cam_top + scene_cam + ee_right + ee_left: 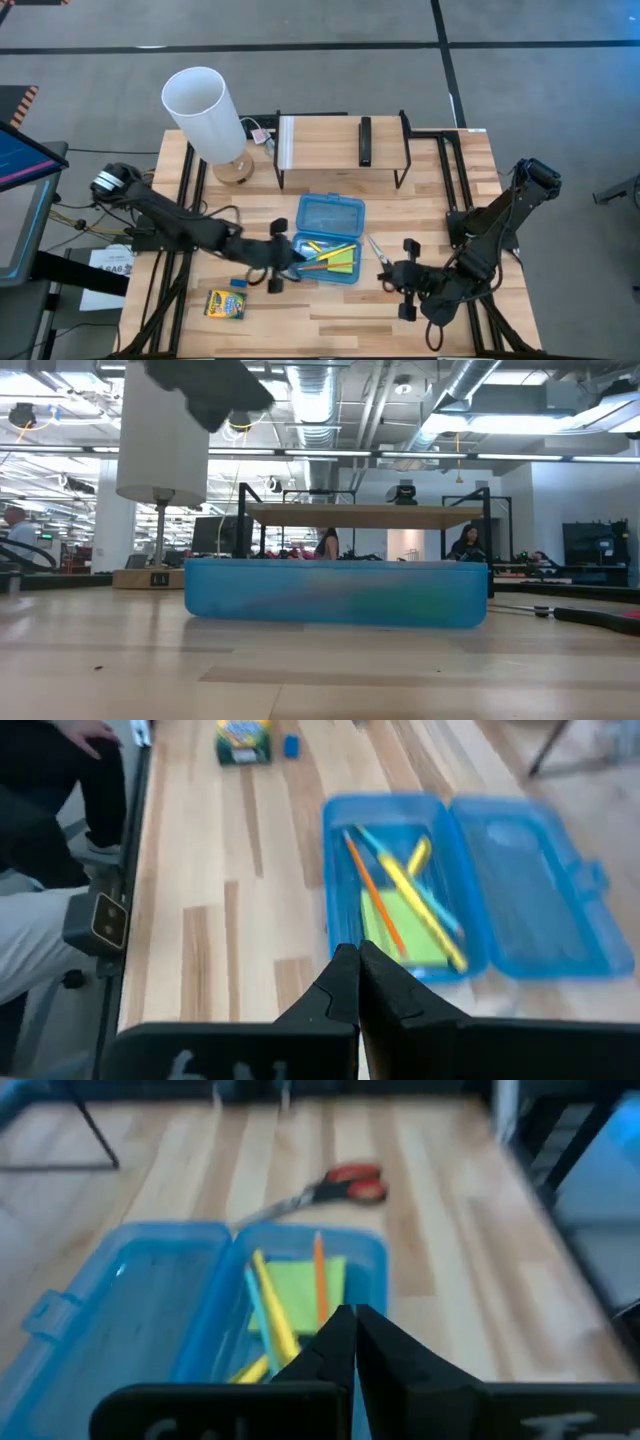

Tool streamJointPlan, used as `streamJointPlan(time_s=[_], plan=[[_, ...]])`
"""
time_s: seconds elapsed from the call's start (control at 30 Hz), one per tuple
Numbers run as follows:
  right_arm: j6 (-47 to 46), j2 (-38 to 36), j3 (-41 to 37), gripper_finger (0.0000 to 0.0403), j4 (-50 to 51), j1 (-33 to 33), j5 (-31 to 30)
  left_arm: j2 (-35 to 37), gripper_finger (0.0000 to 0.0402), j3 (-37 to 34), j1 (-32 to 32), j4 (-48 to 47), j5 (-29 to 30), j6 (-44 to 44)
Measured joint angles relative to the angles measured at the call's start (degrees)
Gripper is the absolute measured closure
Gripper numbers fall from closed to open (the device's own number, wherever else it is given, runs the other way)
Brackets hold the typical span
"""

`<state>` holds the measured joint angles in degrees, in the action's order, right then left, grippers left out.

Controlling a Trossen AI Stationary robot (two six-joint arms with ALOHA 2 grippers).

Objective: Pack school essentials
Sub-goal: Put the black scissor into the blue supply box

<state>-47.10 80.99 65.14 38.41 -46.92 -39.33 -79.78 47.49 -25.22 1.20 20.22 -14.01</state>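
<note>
We can read no writing clearly: the yellow-green crayon box (226, 304) has a printed face, but its lettering is too small for us to make out, and the same goes for the paper sheet hanging off the table's side by the left arm.

We take the blue plastic case (330, 238) as our landmark. It lies open near the middle of the wooden table (330, 320), its lid (331, 213) folded back toward the black-framed wooden shelf (340, 140). In the tray half we see the green sticky-note pad (400, 932), an orange pencil (370, 900), yellow pencils (425, 915) and a teal pen (256, 1305) lying lengthwise together.

The crayon box lies outside the case, toward the front table edge on the left-arm side, with the small blue eraser (238, 284) just beside it. The red-handled scissors (377, 250) lie on the table just off the case's right-arm side.

The left gripper (283, 256) sits at the case's left-arm edge, over the tray's rim, its 2 fingers (345, 1342) pressed together and holding nothing. The right gripper (393, 276) waits over the scissors' handles, close to the case, its fingers (352, 982) also together and empty.

Bare tabletop stretches from the case's front side to the front edge. The white lamp (208, 115) stands behind the case, at the shelf's left-arm end.
</note>
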Motion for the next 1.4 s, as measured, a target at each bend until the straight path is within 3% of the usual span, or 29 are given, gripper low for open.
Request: streamJointPlan(time_s=[0.27, 0.4, 0.6, 0.83, 1.0, 1.2, 1.3, 1.4], plan=[[-13.1, 2.6, -0.7, 0.0364, 7.7, 2.2, 9.2, 8.7, 0.0401, -19.7, -6.2, 34.2, 5.4, 2.6], [-16.7, 6.1, -0.8, 0.0330, 10.4, 3.7, 14.9, 8.5, 0.0401, -24.5, -7.7, 43.1, 6.3, 4.4], [-19.2, 13.2, -0.8, 0.0280, 12.9, 4.8, 21.1, 8.6, 0.0401, -25.3, -7.6, 43.8, 7.7, 3.6], [-21.5, 17.1, -1.2, 0.0247, 15.0, 4.4, 21.4, 8.6, 0.0401, -25.3, -7.7, 43.3, 7.0, 1.9], [-24.1, 11.4, -10.5, 0.0252, 7.8, 4.0, 21.4, 8.6, 0.0401, -25.3, -7.7, 43.3, 7.0, 1.5], [-30.0, -0.3, -26.4, 0.0265, -8.5, 3.5, 20.6, 8.6, 0.0401, -25.3, -7.7, 43.3, 6.8, 1.5], [-30.6, -2.0, -30.7, 0.0262, -15.3, 3.7, 21.2, 8.6, 0.0401, -25.3, -7.7, 43.3, 7.0, 1.5], [-30.7, -0.6, -31.3, 0.0256, -15.1, 3.9, 21.5, 8.6, 0.0401, -25.3, -7.7, 43.3, 7.5, 1.4]])
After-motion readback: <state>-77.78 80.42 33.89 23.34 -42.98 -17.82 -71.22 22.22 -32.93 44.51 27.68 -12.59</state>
